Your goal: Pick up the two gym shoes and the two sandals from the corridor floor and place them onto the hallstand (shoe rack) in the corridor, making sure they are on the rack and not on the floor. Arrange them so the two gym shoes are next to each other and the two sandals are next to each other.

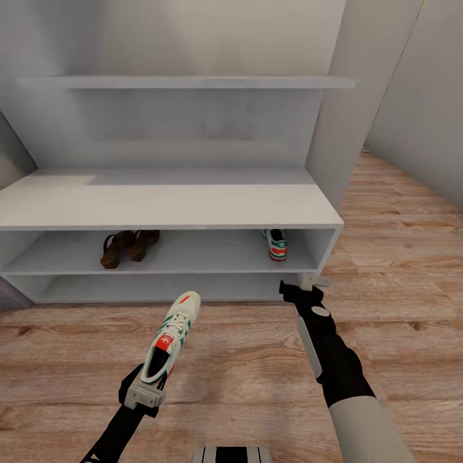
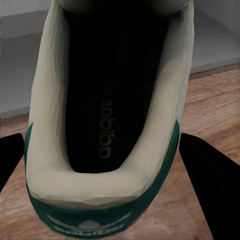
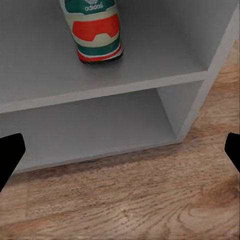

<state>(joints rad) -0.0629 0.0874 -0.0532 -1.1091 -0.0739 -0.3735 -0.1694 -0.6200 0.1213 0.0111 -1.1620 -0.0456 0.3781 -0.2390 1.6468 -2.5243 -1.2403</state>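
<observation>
White gym shoe (image 1: 170,337) before hallstand (image 1: 167,206)

White-grey hallstand (image 1: 161,206) standing on light wood plank floor (image 1: 257,360), thick flat top bare. On upper shoe tier: two brown sandals (image 1: 127,247) side by side toward the left; one gym shoe (image 1: 276,244) at far right, heel outward, near the side wall. Lower tier bare.

Two gym shoes: one (image 1: 170,339) at the lower centre of the frame, one (image 1: 276,244) at the middle right. Two sandals (image 1: 127,247) sit together left of centre. One hallstand (image 1: 167,206) spans the frame's upper part.
</observation>
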